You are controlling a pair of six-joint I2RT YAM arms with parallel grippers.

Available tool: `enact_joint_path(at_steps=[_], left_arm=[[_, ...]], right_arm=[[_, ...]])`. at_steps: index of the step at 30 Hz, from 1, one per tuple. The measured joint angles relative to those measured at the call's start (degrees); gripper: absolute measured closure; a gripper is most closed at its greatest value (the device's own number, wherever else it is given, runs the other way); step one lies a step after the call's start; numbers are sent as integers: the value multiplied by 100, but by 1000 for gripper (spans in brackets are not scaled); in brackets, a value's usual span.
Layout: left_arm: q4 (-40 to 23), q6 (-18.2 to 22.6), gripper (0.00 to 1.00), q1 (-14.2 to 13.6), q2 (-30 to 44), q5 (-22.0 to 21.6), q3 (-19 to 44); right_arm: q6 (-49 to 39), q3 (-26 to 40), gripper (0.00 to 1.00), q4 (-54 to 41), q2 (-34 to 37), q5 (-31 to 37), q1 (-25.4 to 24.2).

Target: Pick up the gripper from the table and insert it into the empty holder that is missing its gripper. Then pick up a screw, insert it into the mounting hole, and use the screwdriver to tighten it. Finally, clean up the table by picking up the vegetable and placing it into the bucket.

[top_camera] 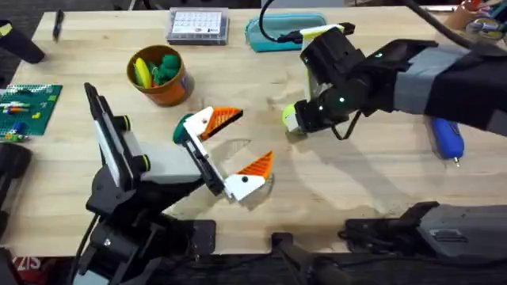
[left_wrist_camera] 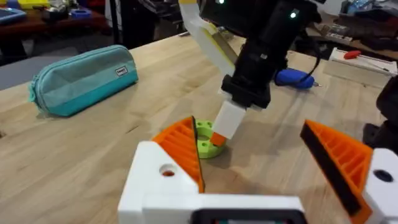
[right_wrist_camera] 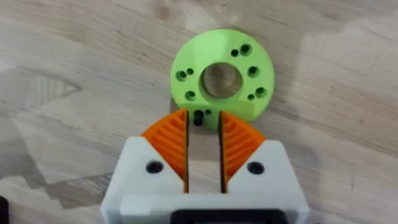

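While the right gripper (top_camera: 295, 120) hangs over the green disc (top_camera: 290, 119) in the overhead view, the left gripper (top_camera: 242, 150) sits well apart from it toward the table's near side, fingers spread wide and holding nothing; the bucket (top_camera: 162, 77) lies beyond the left gripper with green and yellow pieces in it, and the screwdriver (top_camera: 447, 136) lies well off to the right arm's outer side. From the left wrist, the right gripper (left_wrist_camera: 219, 138) comes down at a slant onto the disc (left_wrist_camera: 208, 140), its tip touching the rim. From the right wrist, the orange pads (right_wrist_camera: 171, 140) stand narrow, a slim gap between them, just at the disc's (right_wrist_camera: 222, 76) near edge, with something small and dark, perhaps a screw, at their tips. I judge the disc light, rigid printed plastic, likely to slide on wood; its thin rim is the place to pinch.
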Motion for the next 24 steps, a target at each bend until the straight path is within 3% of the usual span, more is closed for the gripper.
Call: enact_joint_path(at_steps=[24], left_arm=[[0, 1, 10, 0, 1, 0, 0]], right_arm=[[-137, 0, 860, 31, 4, 358, 236]])
